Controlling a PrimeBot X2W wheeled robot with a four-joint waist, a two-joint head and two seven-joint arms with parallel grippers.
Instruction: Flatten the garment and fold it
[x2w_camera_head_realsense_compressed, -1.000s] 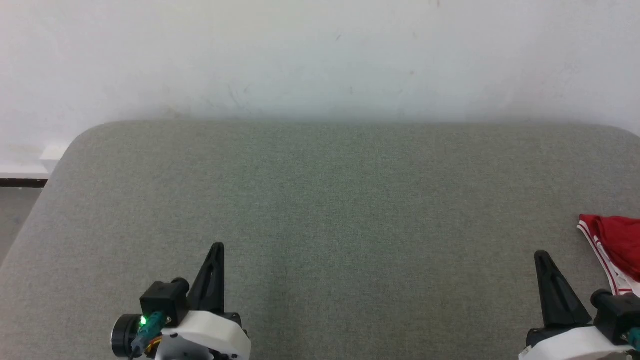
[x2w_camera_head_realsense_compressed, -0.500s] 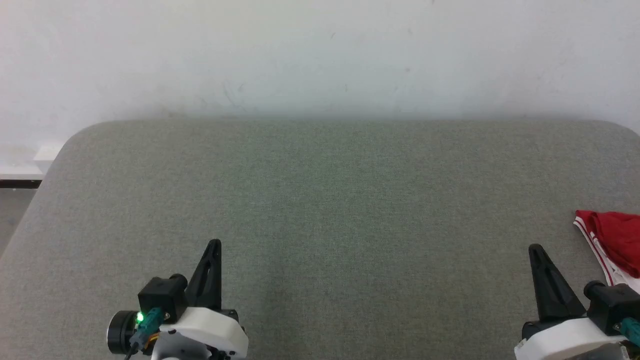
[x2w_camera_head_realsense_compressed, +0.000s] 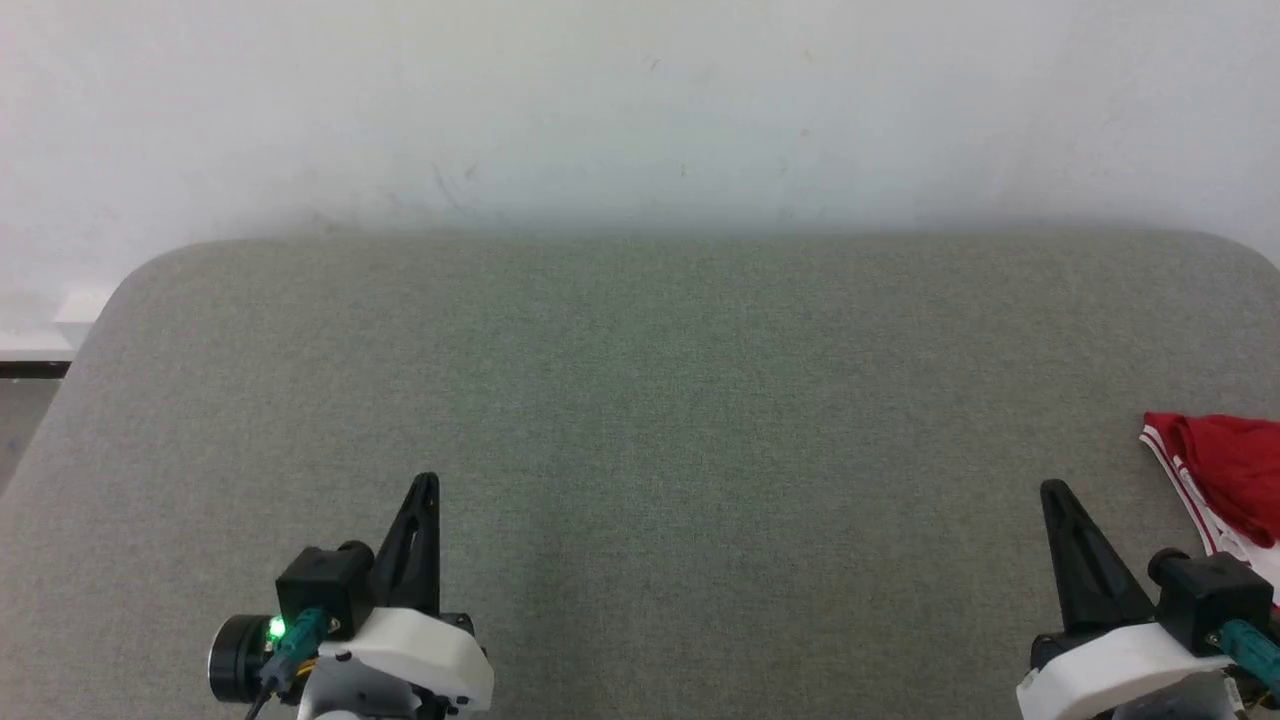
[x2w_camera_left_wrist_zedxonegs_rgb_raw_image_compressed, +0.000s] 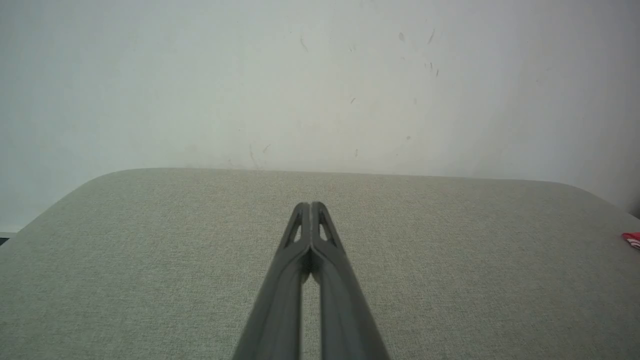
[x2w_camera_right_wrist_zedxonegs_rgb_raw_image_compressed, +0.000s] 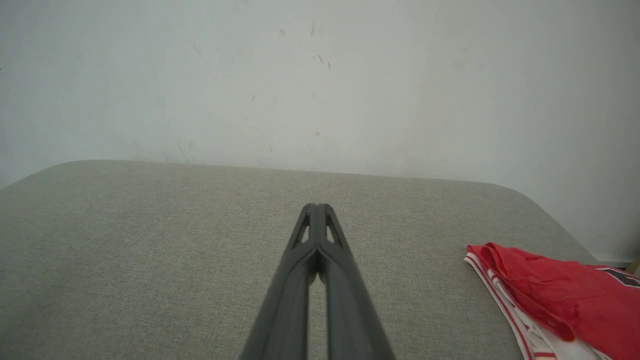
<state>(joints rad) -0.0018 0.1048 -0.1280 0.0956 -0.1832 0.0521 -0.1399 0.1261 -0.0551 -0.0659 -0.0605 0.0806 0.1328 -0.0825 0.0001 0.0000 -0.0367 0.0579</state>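
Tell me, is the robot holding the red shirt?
Nothing. The left tool and right tool are shut, empty; the red jersey lies untouched.

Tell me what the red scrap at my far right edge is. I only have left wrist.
Observer: That's the garment, red with striped white trim. It is bunched up at the pad's right edge, not flattened.
Operator: Right claw on it?
Observer: No. The right claw is shut and empty, and grey pad shows between it and the garment on its right.
Operator: Any print showing?
Observer: A dark patch with a white outline peeks out at the right edge of the right wrist view. It is too cut off to read.
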